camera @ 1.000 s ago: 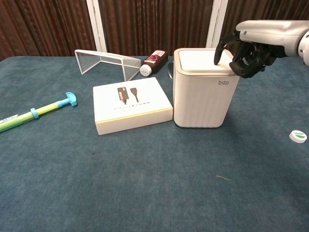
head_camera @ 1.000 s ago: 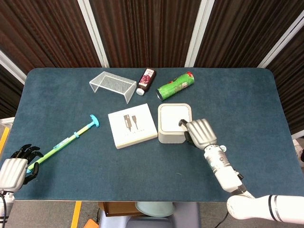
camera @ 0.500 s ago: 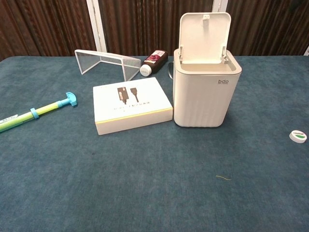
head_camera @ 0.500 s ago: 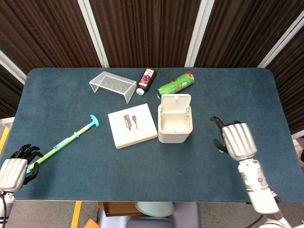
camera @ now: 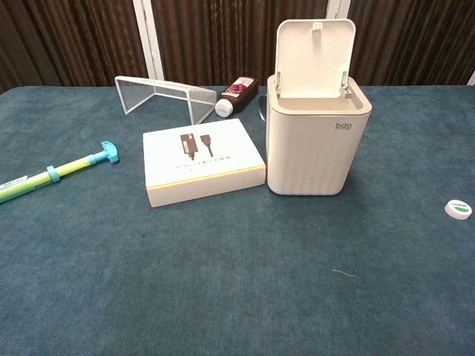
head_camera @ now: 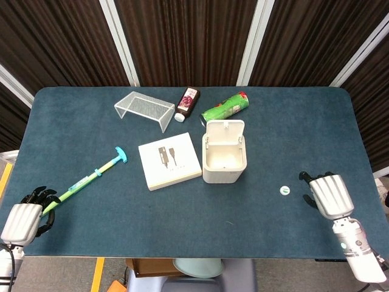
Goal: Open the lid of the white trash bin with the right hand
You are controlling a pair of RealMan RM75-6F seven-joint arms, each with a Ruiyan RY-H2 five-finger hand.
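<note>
From overhead only, right hand (head_camera: 329, 194) shows, fingers seemingly curled, bin lid (camera: 315, 47) upright.

White trash bin (camera: 310, 144) right of centre, lid (camera: 314, 48) raised upright at the back, "bdo" mark on front upper right. White flat box (camera: 202, 160) with cable drawing just left of bin, resting on blue table cloth (camera: 223, 282). Wire rack (camera: 165, 97) upper left. Dark bottle (camera: 236, 96) lying behind, between rack and bin. Green-and-blue stick tool (camera: 56, 173) at left edge. Small round white cap (camera: 458, 209) at right edge, well apart from bin.
</note>
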